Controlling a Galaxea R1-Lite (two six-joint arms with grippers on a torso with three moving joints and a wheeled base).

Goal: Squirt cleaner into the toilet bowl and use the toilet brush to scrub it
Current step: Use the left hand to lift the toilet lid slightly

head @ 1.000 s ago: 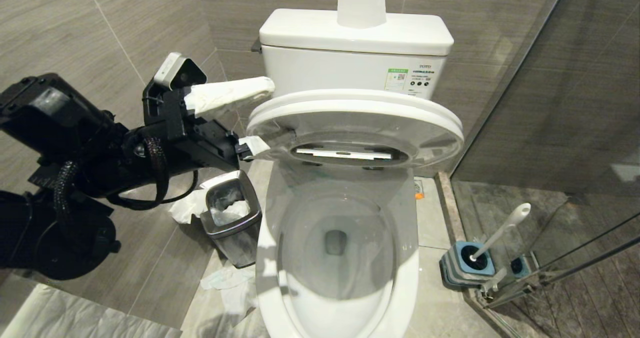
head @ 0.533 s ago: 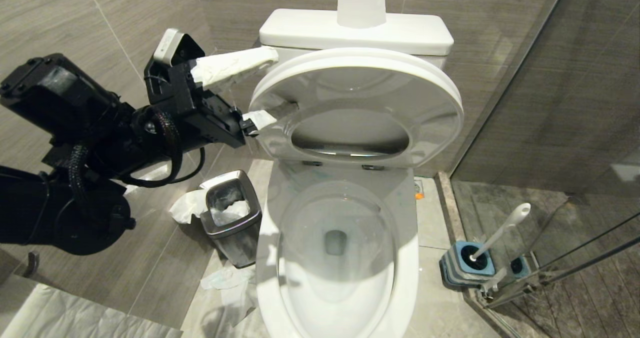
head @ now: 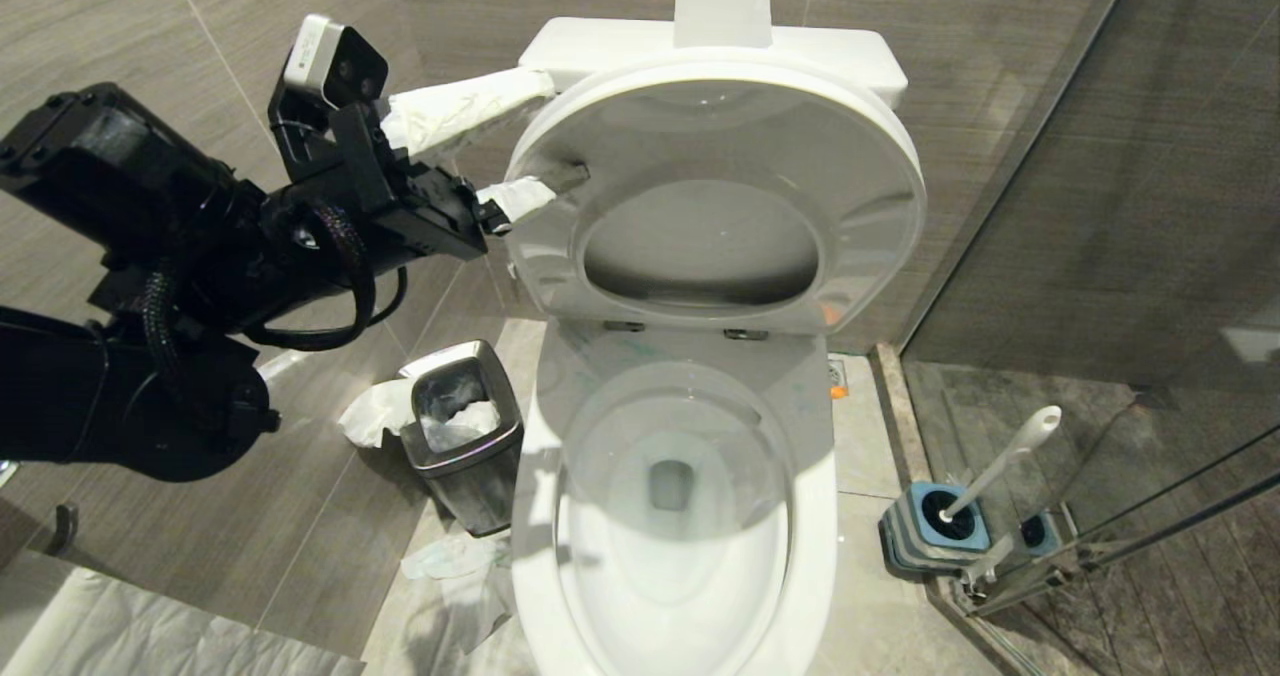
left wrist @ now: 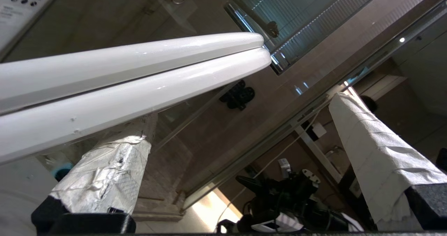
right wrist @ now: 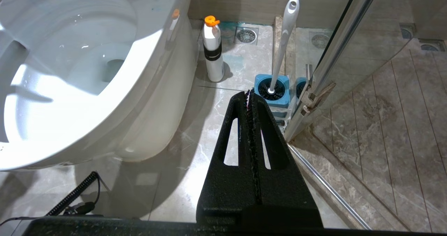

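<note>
The toilet bowl point(head: 812, 556) is uncovered, with water in it. Its lid and seat point(head: 720, 136) stand raised together, almost upright against the tank. My left gripper point(head: 545, 138) is open at their left edge, its paper-wrapped fingers point(head: 460, 111) straddling that edge and the lower one touching the seat. In the left wrist view the lid and seat point(left wrist: 139, 75) cross over one finger of the left gripper point(left wrist: 241, 110). The cleaner point(right wrist: 213, 54), with an orange cap, stands on the floor beside the bowl point(right wrist: 146, 61). The toilet brush point(head: 1005, 461) point(right wrist: 281, 44) rests in its blue holder point(head: 935, 531). My right gripper point(right wrist: 248, 93) hangs shut and empty above the floor.
A square steel bin point(head: 462, 431) stuffed with tissue stands left of the bowl, with crumpled paper point(head: 450, 566) on the floor around it. A paper roll point(head: 722, 1) sits on the tank point(head: 850, 56). A glass shower door point(head: 1100, 206) closes off the right side, next to the brush holder.
The lid and seat have swung up from partly raised to nearly upright. My left gripper rose with their edge. The right arm stayed still.
</note>
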